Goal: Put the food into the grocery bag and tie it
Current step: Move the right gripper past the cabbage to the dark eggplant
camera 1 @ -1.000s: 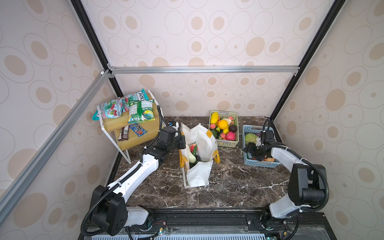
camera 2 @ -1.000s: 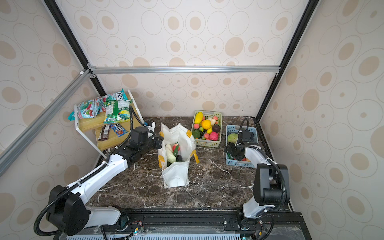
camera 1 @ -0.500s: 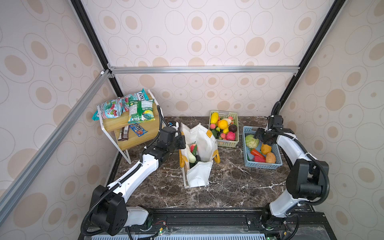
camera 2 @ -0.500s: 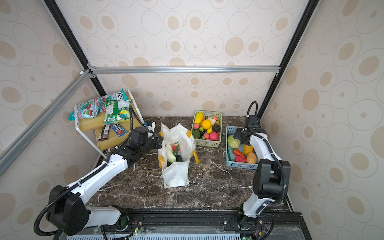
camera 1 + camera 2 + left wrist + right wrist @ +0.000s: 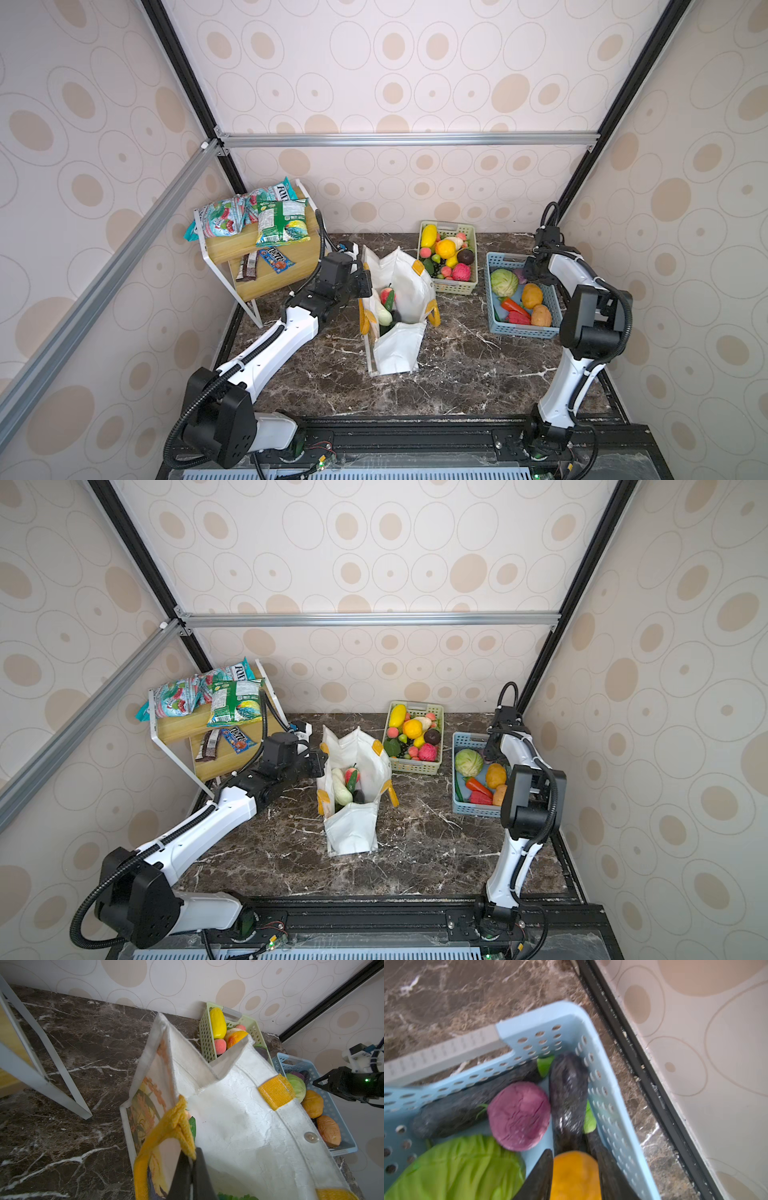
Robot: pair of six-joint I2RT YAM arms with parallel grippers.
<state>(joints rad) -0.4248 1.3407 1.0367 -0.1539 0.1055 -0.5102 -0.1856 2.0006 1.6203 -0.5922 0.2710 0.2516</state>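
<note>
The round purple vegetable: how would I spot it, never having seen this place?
Start at the dark marble table and find the blue basket on its right side. At the basket's far end, past the green cabbage, lies the round purple vegetable between two dark eggplants; it is the only purple ball there.

- Grocery bag (image 5: 409, 286) is showing white, handles (image 5: 434, 316) yellow-orange.
- Cabbage (image 5: 504, 282) is showing pale green.
- Basket (image 5: 523, 331) is showing light blue.
- Table (image 5: 457, 374) is showing dark brown marble, white-veined.
- Wall (image 5: 395, 62) is showing cream with beige ovals.
</note>
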